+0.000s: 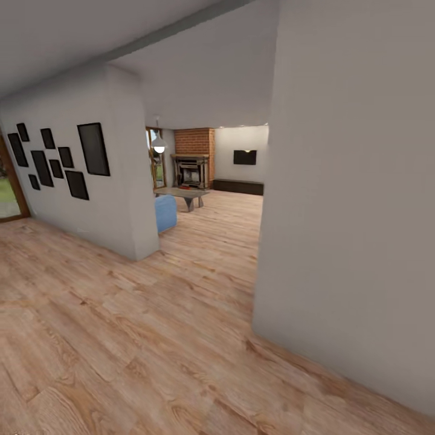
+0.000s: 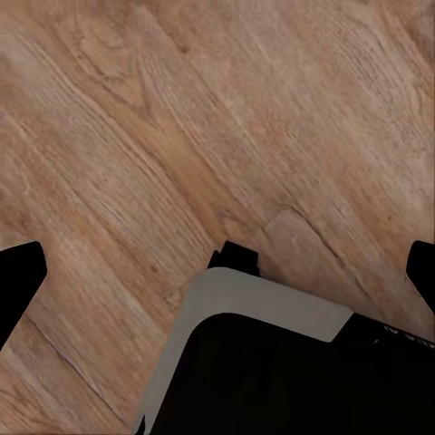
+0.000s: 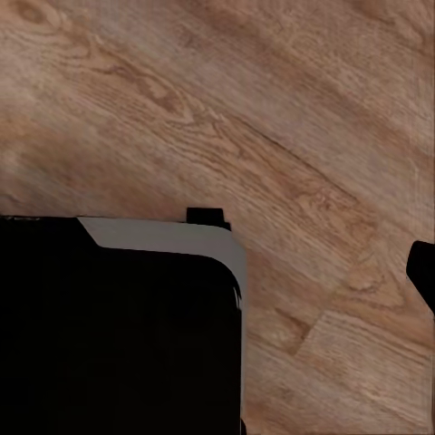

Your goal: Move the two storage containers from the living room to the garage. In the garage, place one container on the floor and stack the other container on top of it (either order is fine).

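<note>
Through the opening ahead lies the living room, with its brick fireplace [image 1: 194,158], a blue sofa [image 1: 165,212] and a low table [image 1: 183,193]. A small orange-red shape [image 1: 184,188] sits on that table, too far off to tell whether it is the storage containers. Over the wood plank floor my left gripper [image 2: 219,272] is open, with its dark fingertips [image 2: 18,281] far apart at the frame's edges and nothing between them. My right gripper [image 3: 219,272] has one fingertip [image 3: 422,272] at the frame's edge and holds nothing. The garage is out of view.
A white wall corner [image 1: 338,241] juts out close on the right. Another wall [image 1: 90,181] with black picture frames stands on the left. The light wood floor [image 1: 151,338] runs between them toward the living room. My dark base with a grey rim [image 2: 263,308] shows below both wrists.
</note>
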Controlling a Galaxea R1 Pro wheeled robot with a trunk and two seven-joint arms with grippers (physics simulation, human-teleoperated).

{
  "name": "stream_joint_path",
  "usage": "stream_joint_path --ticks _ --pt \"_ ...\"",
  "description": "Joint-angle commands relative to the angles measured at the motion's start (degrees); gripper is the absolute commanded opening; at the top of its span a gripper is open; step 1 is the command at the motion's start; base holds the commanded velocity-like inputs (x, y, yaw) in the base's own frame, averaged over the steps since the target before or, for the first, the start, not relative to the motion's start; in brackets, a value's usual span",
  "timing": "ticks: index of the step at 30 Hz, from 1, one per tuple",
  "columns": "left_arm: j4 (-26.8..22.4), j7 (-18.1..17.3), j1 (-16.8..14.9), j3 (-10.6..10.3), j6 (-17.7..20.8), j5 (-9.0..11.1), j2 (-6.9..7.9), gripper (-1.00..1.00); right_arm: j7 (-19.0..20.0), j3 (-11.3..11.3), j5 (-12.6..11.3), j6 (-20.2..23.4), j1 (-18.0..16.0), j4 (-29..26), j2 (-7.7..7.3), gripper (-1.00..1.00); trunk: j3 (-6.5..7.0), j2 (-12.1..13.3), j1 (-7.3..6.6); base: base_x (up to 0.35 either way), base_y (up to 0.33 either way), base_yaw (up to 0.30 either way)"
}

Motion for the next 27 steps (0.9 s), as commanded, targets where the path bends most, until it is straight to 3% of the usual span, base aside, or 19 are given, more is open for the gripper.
stream_joint_path --ticks 1,27 --pt "0.05 0.07 -0.05 0.2 -0.18 0.12 -0.01 1.0 -0.03 0.49 -0.53 -0.34 -0.07 0.17 0.02 1.0 -0.07 -0.04 0.04 0.323 0.0 0.27" --pt "0.05 0.07 -0.05 0.2 -0.18 0.12 -0.01 1.0 -0.06 0.49 -0.53 -0.31 -0.07 0.17 0.03 1.0 -0.07 -0.04 0.04 0.323 0.0 0.27"
